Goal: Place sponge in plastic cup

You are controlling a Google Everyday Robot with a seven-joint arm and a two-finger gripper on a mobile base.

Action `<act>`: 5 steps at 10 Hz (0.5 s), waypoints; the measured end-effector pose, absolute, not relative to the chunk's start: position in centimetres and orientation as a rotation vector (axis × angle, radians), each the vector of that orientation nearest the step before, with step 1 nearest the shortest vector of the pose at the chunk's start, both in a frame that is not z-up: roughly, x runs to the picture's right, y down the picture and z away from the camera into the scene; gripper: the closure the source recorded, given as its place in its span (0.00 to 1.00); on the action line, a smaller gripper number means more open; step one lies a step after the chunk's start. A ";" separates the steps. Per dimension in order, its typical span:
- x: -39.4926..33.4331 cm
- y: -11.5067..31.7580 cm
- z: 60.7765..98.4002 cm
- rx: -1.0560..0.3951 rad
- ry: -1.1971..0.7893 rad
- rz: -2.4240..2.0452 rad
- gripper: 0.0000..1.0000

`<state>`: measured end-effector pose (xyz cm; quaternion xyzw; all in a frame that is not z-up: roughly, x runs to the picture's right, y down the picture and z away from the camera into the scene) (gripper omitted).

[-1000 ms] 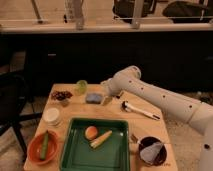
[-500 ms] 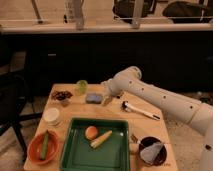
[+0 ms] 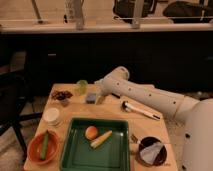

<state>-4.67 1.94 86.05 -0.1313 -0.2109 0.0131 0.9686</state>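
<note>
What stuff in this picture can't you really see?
Camera view:
- The gripper is just right of the sponge; the arm hides part of the sponge, though they don't touch.
- The plastic cup: its inside is too small to tell.
- The dark bowl, front right: its contents are too blurred to name.
- The robot body: cut off by the right edge.

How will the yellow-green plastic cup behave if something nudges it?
The plastic cup looks translucent and thin, so it is probably light and may slide or tip. It stands upright; the sponge near it looks about as wide, so pressing that in could topple it. The gripper is well higher than the sponge.
</note>
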 end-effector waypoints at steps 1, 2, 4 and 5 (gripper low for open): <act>-4.6 1.9 86.4 -0.265 -0.426 0.023 0.20; -4.8 1.8 86.9 -0.267 -0.427 0.020 0.20; -4.8 2.2 88.7 -0.283 -0.426 0.028 0.20; -4.7 2.5 89.8 -0.296 -0.429 0.046 0.20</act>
